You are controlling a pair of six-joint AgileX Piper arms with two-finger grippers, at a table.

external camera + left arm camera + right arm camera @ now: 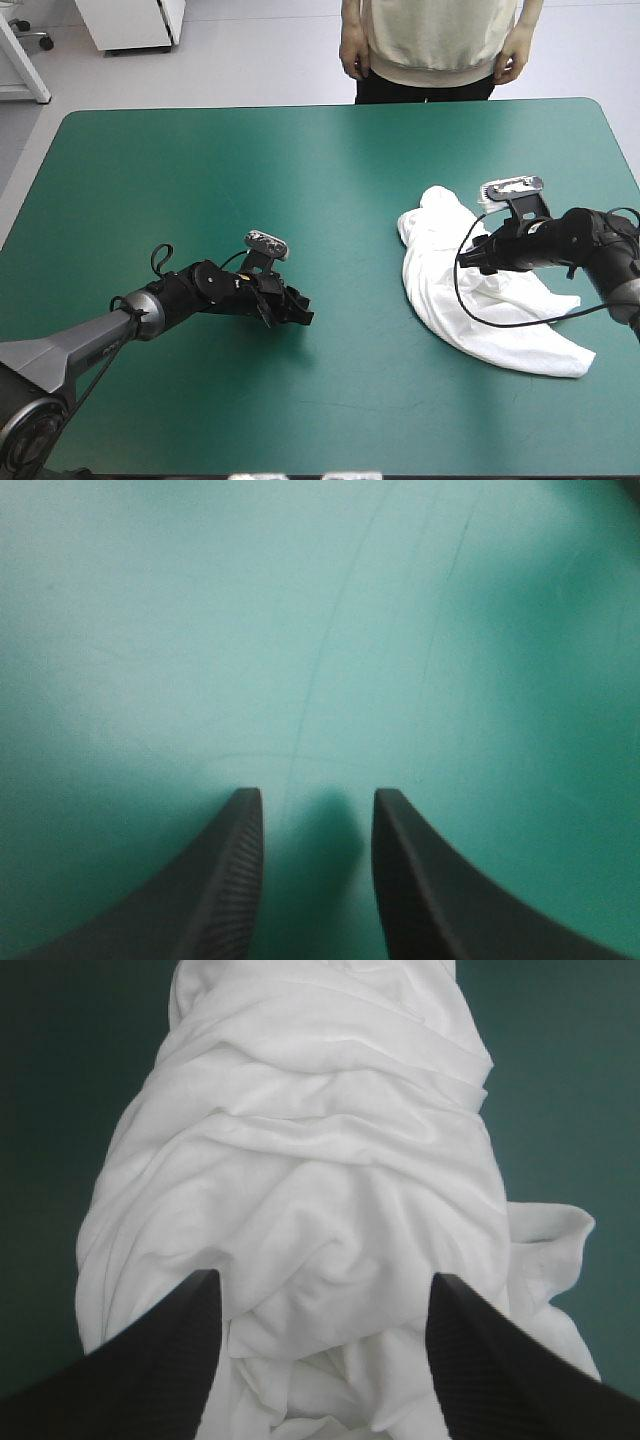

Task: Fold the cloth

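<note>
Black fingers [160, 1380] of the right gripper [325, 1350] stand spread over the crumpled white T-shirt [320, 1160]. It is a long heap on the right half of the teal-green cover [300, 180], its axis running from 11 to 5 o'clock. The left gripper [315, 880], fingers apart, hangs over bare cover. The left arm [90, 340] reaches low toward 3 o'clock, the right arm [600, 245] toward 9.

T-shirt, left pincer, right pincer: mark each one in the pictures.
T-shirt [432, 285]: high view, on the crumpled middle of the white heap.
left pincer [318, 798]: left wrist view, midway between its open black fingertips.
right pincer [325, 1280]: right wrist view, midway between its open fingertips, over the T-shirt.
</note>
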